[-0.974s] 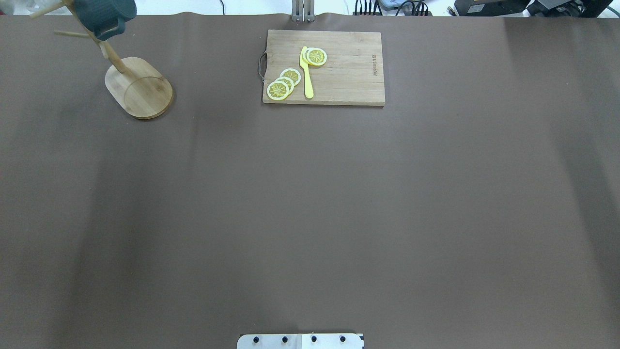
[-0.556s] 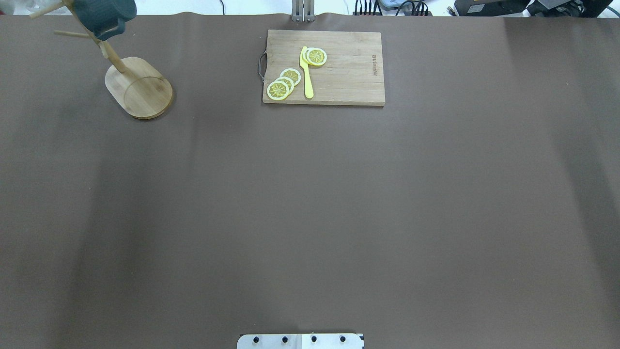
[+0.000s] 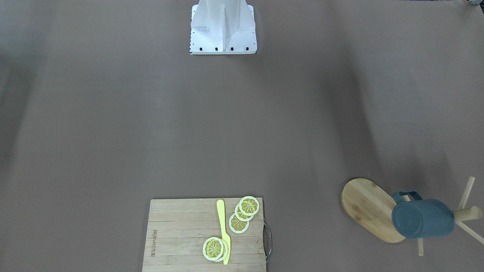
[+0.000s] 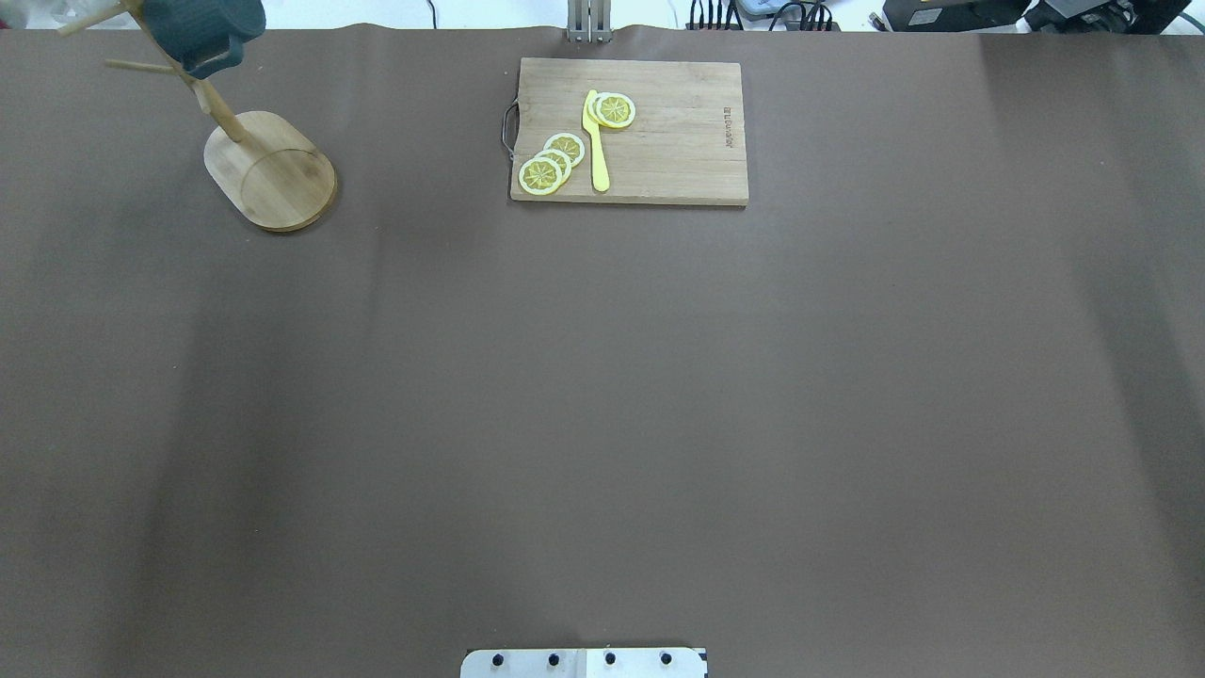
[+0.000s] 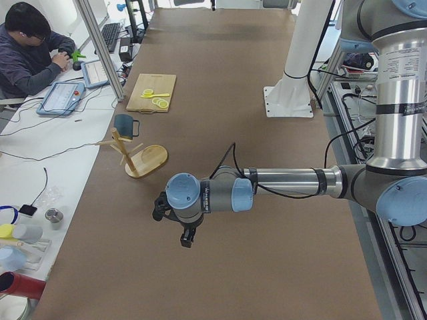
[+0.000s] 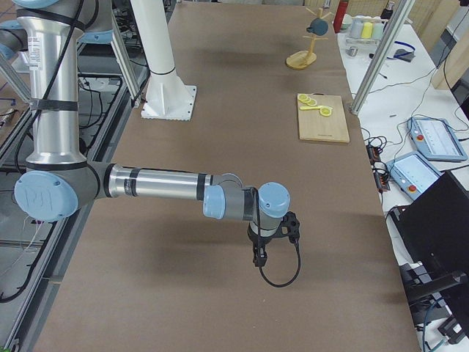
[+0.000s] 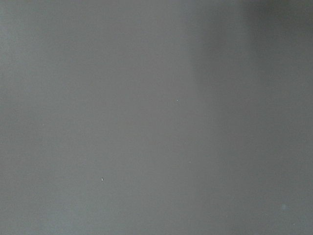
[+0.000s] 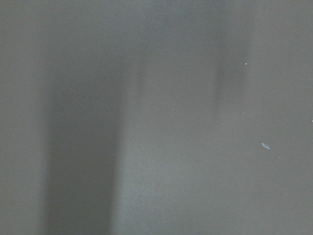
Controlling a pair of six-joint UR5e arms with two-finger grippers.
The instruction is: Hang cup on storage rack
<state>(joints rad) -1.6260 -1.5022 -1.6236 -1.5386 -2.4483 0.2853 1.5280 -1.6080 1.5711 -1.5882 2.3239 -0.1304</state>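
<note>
The dark teal-blue cup (image 4: 198,28) hangs by its handle on a peg of the bamboo storage rack (image 4: 273,174) at the table's far left corner. In the front-facing view the cup (image 3: 423,219) hangs tilted over the rack's oval base (image 3: 363,202). Both also show in the exterior left view, cup (image 5: 125,125) and rack (image 5: 145,160). My left gripper (image 5: 187,240) shows only in the exterior left view, over bare table well away from the rack. My right gripper (image 6: 258,258) shows in the exterior right view and at the very top edge of the exterior left view. I cannot tell if either gripper is open or shut. Both wrist views show only brown table.
A rectangular wooden cutting board (image 4: 678,141) with lemon slices (image 4: 551,162) and a yellow knife (image 4: 595,141) lies at the far middle. The robot's white base (image 3: 223,26) stands at the near edge. An operator (image 5: 27,53) sits beyond the table in the exterior left view.
</note>
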